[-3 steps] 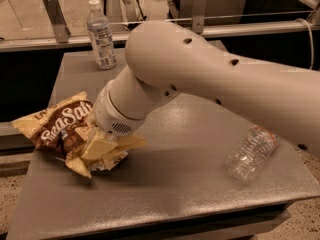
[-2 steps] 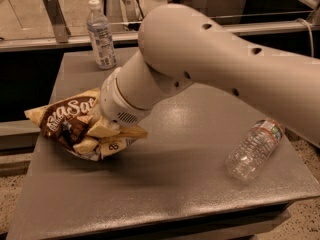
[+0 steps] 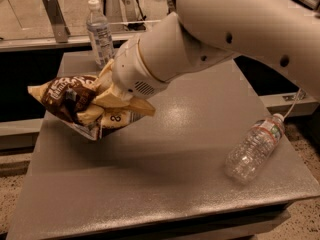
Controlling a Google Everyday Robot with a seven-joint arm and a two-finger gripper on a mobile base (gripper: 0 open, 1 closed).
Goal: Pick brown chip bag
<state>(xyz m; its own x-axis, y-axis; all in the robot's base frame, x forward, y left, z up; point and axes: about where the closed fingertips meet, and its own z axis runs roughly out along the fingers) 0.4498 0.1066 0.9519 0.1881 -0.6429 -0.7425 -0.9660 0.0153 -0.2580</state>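
Observation:
The brown chip bag point(image 3: 70, 96) is crinkly pale yellow and dark brown with white lettering. It hangs in the air above the left part of the grey table point(image 3: 165, 184), tilted, with its lower corner just over the surface. My gripper point(image 3: 107, 101) is shut on the bag's right side, at the end of the big white arm that comes in from the upper right. The arm's wrist hides part of the bag.
An upright water bottle point(image 3: 100, 34) stands at the table's back left, just behind the arm. A second water bottle point(image 3: 252, 149) lies on its side near the right edge. A lower ledge and floor lie beyond the table's left and back edges.
The bag has gone up off the table in my gripper and now hangs tilted. The arm has risen and pulled back toward the upper right. The bottles have not moved.

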